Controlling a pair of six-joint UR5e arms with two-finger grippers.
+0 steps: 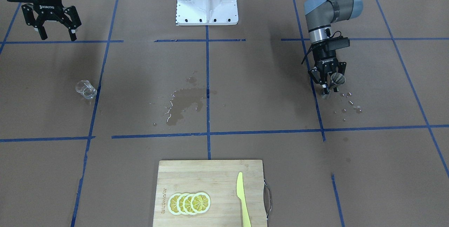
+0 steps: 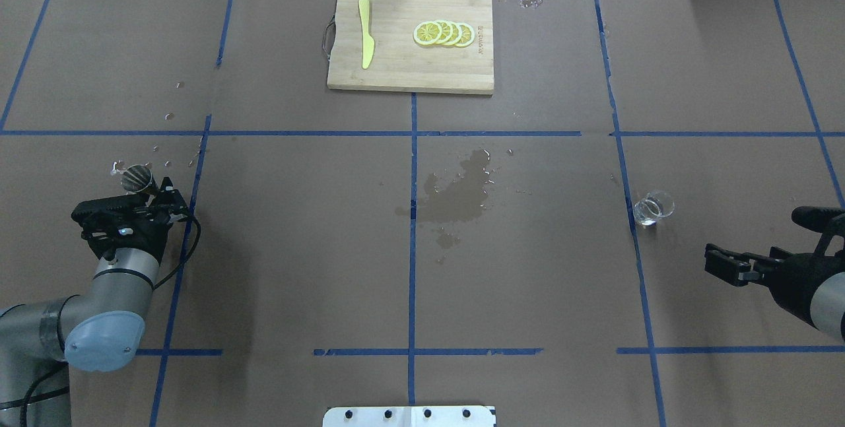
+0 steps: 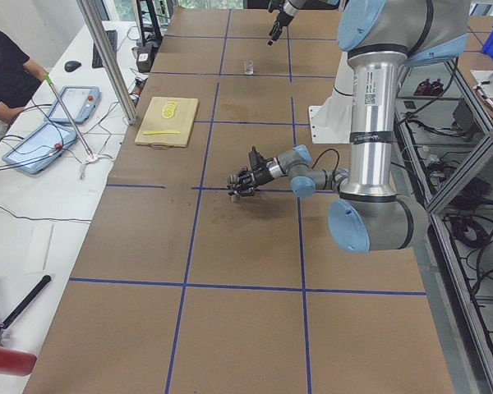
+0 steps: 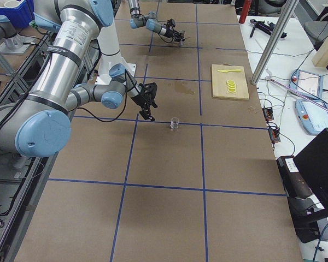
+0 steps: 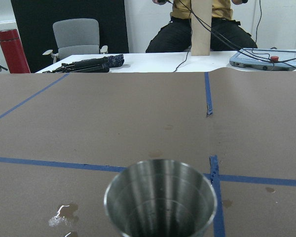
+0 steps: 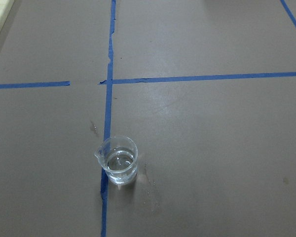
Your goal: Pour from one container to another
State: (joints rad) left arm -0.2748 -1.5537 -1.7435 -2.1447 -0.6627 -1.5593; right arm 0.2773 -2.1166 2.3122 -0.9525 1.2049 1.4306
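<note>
A metal cup [image 5: 160, 202] stands upright and low over the table at my left side, with water drops around it. My left gripper [image 1: 331, 83] reaches in level with the table and is closing on the metal cup [image 1: 338, 78], which the overhead view [image 2: 137, 178] also shows. A small clear glass beaker [image 6: 118, 160] holding a little water stands on a blue tape line at my right side [image 2: 653, 208]. My right gripper [image 1: 56, 32] hangs open above the table, back from the beaker [image 1: 86, 89], with nothing between its fingers.
A wet spill [image 2: 459, 193] darkens the paper at the table's middle. A wooden cutting board [image 2: 396, 70] with lemon slices [image 2: 443, 33] and a yellow knife [image 2: 366, 41] lies at the far edge. The white robot base [image 1: 207, 0] stands on my side.
</note>
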